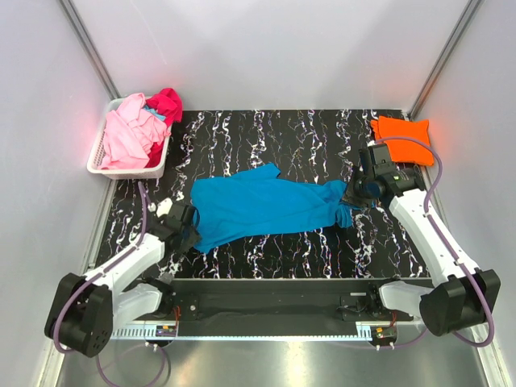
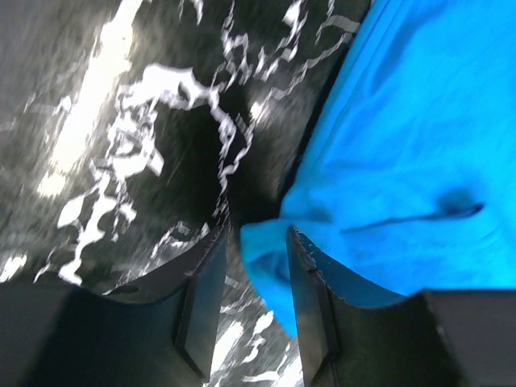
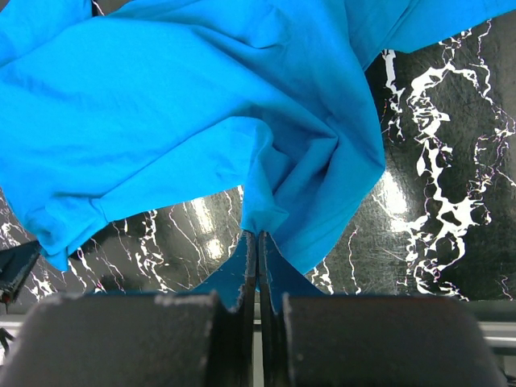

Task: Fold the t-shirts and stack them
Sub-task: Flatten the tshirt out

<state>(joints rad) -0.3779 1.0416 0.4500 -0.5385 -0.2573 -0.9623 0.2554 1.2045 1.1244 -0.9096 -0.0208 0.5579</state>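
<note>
My right gripper [image 3: 258, 235] is closed tight on the turquoise t-shirt [image 1: 258, 205], pinching a bunched bit of its edge right at my fingertips. From that pinch the cloth fans out ahead of the gripper in creases. That tells me the grip is there to hold the fabric up off the tabletop.

My left gripper [image 2: 256, 234] is at the opposite end of the shirt. Its jaws stand apart, with a corner of the blue cloth lying in the gap between them. The wrist view is blurred. As far as I can make out, the cloth leans on one finger and leaves a dark gap at the other, so I judge this gripper open around the corner, not clamped on it.

The rest of the shirt lies spread on the tabletop [image 1: 306, 137] between my two grippers, rumpled and not yet folded. I think I need both ends held before I can straighten it for a fold.

Beyond my right gripper and close to it, the orange t-shirt [image 1: 401, 129] sits folded, presumably the start of the stack. Beyond my left gripper, the pink t-shirt [image 1: 125, 133] and magenta t-shirt [image 1: 165, 103] wait heaped in the basket [image 1: 97, 157].
</note>
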